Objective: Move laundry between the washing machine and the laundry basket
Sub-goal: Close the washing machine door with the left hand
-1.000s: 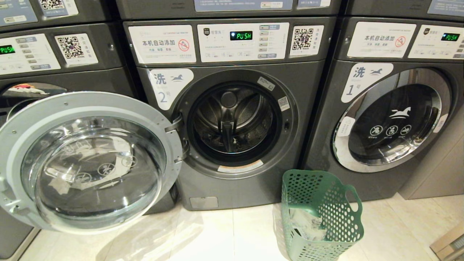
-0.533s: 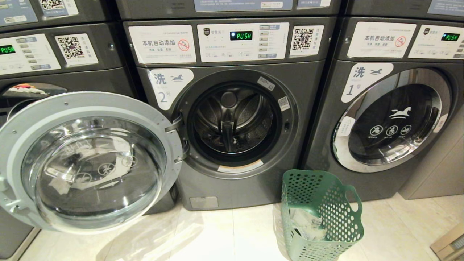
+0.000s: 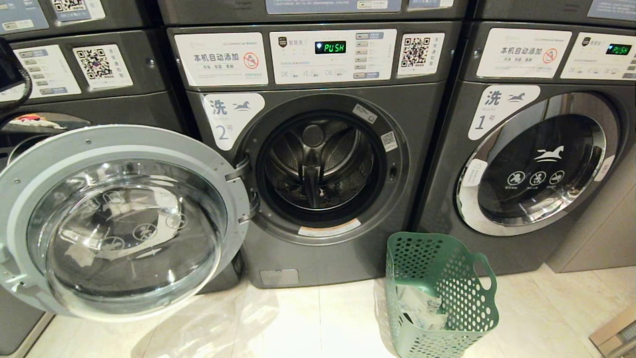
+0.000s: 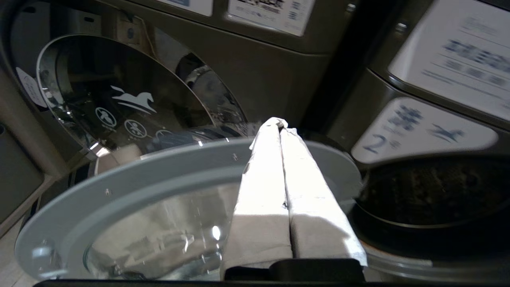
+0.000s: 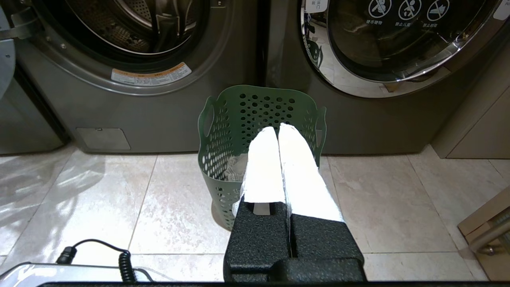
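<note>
- the left arm (image 3: 12, 74) showed only as a dark shape cut off at the upper left edge of the head view; the right arm was outside that view entirely.
- the contents of the laundry basket (image 3: 467, 298) were hard to make out: a pale crumpled cloth (image 3: 420, 308) lay low inside, partly hidden behind the perforated wall.
- the drum (image 3: 318, 166) of the washing machine marked 2 (image 3: 343, 258) was dark and empty.
- the left gripper (image 4: 281, 127) was fully closed, its two white-wrapped fingers (image 4: 263, 191) pressed together and holding nothing, in front of the rim of the open door (image 3: 119, 219).
- the right gripper (image 5: 278, 129) was likewise closed tight and empty, its tips in front of the basket in the centre of the right wrist view.
- the basket was green plastic, hole-punched, with cut-out handles, lower right of centre in the head view, on glossy pale floor tiles (image 3: 308, 323).
- the door was a round grey ring around a bulging glass bowl; the machine to the right (image 3: 536, 169) had a chrome-ringed closed door.
</note>
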Tool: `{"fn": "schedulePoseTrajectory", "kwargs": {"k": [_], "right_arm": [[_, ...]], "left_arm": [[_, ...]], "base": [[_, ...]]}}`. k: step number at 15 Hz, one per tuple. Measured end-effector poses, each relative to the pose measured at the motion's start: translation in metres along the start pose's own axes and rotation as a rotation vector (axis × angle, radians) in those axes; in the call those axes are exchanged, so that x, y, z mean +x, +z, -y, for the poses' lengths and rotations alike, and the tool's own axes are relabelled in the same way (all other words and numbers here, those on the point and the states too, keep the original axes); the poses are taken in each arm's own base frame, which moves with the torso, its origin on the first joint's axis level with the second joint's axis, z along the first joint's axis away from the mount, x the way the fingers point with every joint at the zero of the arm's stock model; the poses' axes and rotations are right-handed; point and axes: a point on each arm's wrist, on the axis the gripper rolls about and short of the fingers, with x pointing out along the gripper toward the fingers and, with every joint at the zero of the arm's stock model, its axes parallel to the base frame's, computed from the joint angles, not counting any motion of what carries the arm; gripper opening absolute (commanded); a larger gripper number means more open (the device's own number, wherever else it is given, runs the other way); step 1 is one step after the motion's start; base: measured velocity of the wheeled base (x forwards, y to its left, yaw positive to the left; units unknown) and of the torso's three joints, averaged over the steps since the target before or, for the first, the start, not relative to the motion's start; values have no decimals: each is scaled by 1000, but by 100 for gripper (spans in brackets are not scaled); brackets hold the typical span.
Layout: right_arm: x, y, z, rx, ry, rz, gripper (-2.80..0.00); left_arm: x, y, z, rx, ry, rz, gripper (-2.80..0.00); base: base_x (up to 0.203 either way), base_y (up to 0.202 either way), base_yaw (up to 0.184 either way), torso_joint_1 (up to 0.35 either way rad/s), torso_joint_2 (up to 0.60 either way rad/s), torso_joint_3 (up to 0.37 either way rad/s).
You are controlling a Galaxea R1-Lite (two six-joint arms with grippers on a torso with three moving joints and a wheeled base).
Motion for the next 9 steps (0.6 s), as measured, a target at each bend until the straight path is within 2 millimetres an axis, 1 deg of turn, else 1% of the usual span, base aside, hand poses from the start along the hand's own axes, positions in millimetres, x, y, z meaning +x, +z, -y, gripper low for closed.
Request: {"fn": "schedulePoseTrajectory", "kwargs": {"k": [1, 2, 3, 6, 9], "right_arm": [[0, 0, 0, 1, 0, 0, -280], [0, 0, 0, 0, 0, 0, -280], [0, 0, 0, -2, 0, 0, -280], [0, 0, 0, -2, -1, -1, -280], [0, 0, 0, -7, 0, -1, -280]], "left_arm": [[21, 0, -10, -6, 38, -5, -280], [38, -2, -22, -11, 67, -15, -280], [50, -3, -35, -15, 78, -31, -280], [74, -16, -71, -40, 82, -146, -280], [92, -24, -90, -59, 52, -181, -280]], "base": [[0, 0, 0, 0, 0, 0], [0, 0, 0, 0, 0, 0], [0, 0, 0, 0, 0, 0], [0, 0, 0, 0, 0, 0], [0, 0, 0, 0, 0, 0]]}}
